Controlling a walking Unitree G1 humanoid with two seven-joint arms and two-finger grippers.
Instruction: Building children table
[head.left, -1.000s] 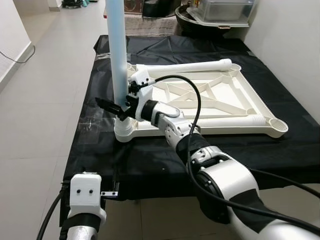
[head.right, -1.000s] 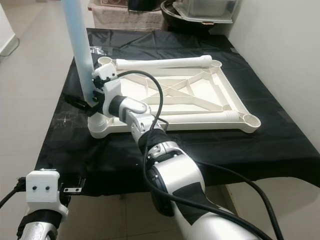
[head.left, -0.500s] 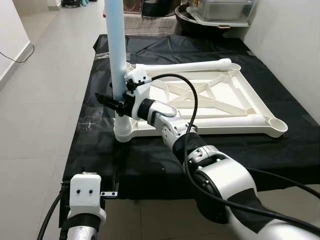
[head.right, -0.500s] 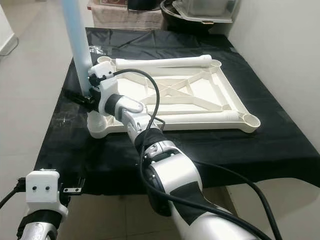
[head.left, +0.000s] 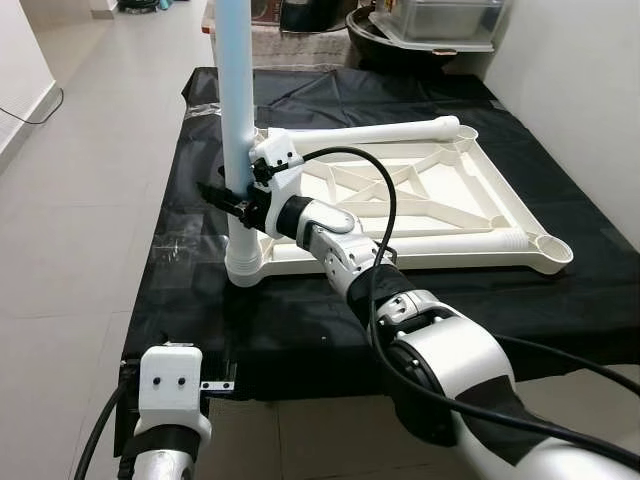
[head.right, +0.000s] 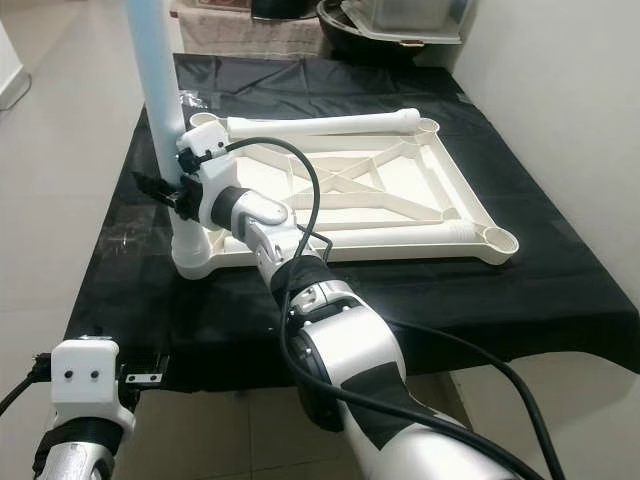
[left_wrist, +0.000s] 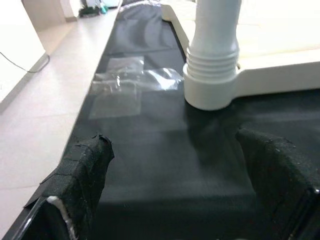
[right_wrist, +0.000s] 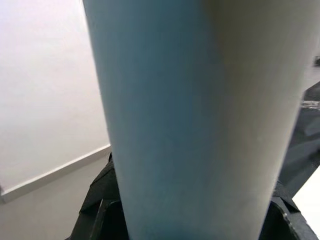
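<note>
Right hand (head.left: 232, 194), fingers clamped on the pale blue upright leg (head.left: 235, 95), which stands in the near-left corner socket (head.left: 244, 266) of the inverted white tabletop (head.left: 420, 195). The tabletop lies on a desk (head.left: 330, 330) draped in black cloth. Two white legs (head.left: 370, 133) rest across the tabletop. Left hand (left_wrist: 175, 185), fingers apart, hangs low at the desk's near edge. No legible writing.

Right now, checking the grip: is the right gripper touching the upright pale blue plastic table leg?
Touching: in the right wrist view the leg sits between the right gripper's fingers.
</note>
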